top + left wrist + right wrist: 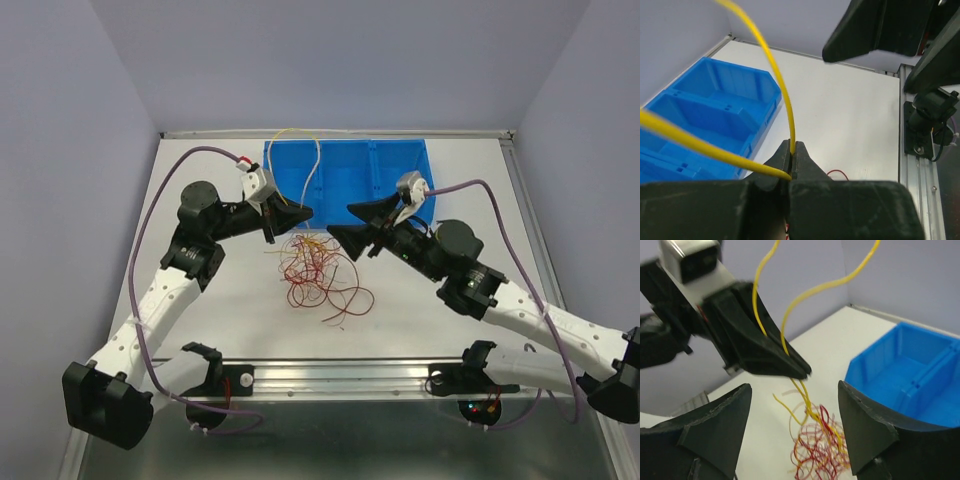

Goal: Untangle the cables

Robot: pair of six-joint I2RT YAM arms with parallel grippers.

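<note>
Left gripper (794, 150) clamped tight on single yellow cable (784, 85), strand looping up over blue bin (385, 170). Right gripper (792, 390) spread wide, holding nothing, facing left gripper just beside it. Red-and-yellow cable tangle (320, 275) lies on white surface (430, 310) below both, near bin's front wall; yellow strand's lower run drops into tangle

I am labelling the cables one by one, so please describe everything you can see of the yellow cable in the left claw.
The yellow cable is thin, smooth and glossy, like plastic-coated wire. The shut left claw pinches it at the fingertips, above the table. From the pinch two strands rise in loose curves, arching toward the bin. Below the claw it hangs down and runs into the red tangle on the table. Its ends are not visible.
</note>
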